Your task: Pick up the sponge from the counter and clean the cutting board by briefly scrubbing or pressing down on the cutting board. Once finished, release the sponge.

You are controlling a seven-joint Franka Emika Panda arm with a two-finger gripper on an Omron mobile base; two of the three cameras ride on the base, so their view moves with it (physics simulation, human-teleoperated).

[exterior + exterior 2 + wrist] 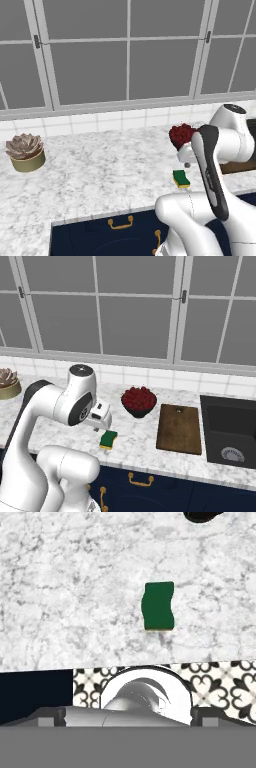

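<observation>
The sponge (181,178) (108,439) (158,606), dark green on top with a yellow body, lies flat on the marbled counter (100,170) (142,448) near its front edge. My gripper (100,424) (128,714) hangs above and just left of it, not touching. Its jaws stand wide apart with nothing between them. In the hand view the sponge sits ahead of the fingertips, slightly right of centre. The dark brown cutting board (179,428) (241,167) lies flat on the counter to the right of the sponge, beyond a bowl.
A dark bowl of red fruit (139,400) (180,134) stands between sponge and board, toward the wall. A black sink (230,431) lies right of the board. A potted succulent (25,152) (7,383) sits far left. Navy cabinets with brass handles (121,223) run below the counter edge.
</observation>
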